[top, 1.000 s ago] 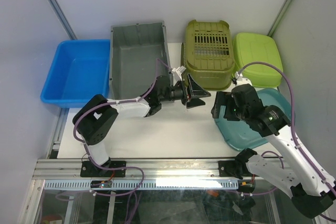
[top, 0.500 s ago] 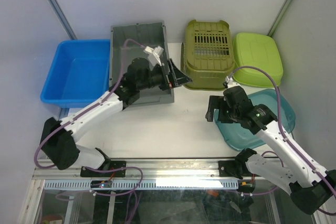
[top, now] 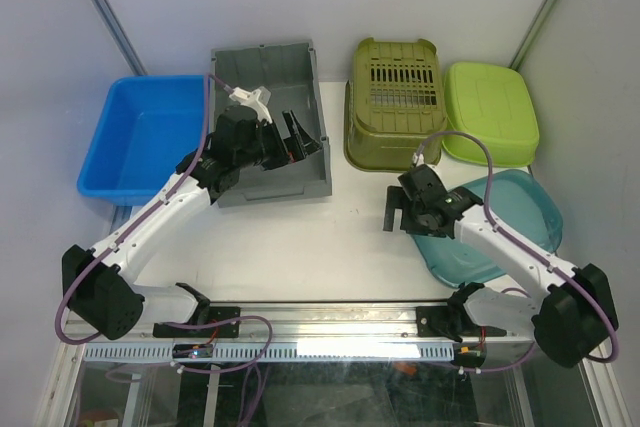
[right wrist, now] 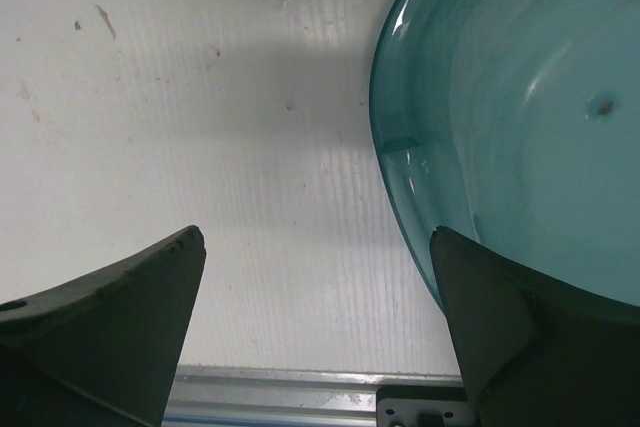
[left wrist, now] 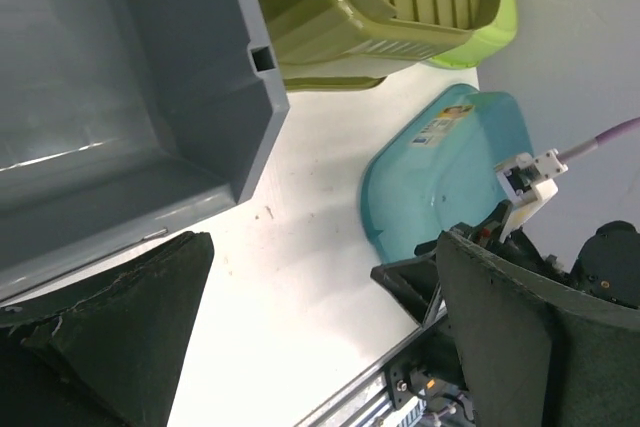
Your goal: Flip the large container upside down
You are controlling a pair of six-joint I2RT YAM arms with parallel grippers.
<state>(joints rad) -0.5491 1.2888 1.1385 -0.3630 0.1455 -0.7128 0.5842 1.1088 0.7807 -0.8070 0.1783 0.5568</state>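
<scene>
Currently the approach is judged to be in hand: the grey container [top: 262, 67], upright at upper centre-left, is not yet gripped. The left gripper [top: 303, 137] is spread over its right wall, and the right gripper [top: 393, 214] is spread, empty, at centre right. Next, a rim must be clamped and tipped.

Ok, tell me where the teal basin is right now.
In the top view the teal basin lies at the near right, just in front of the lime-green tub, its left rim by the right gripper.
</scene>
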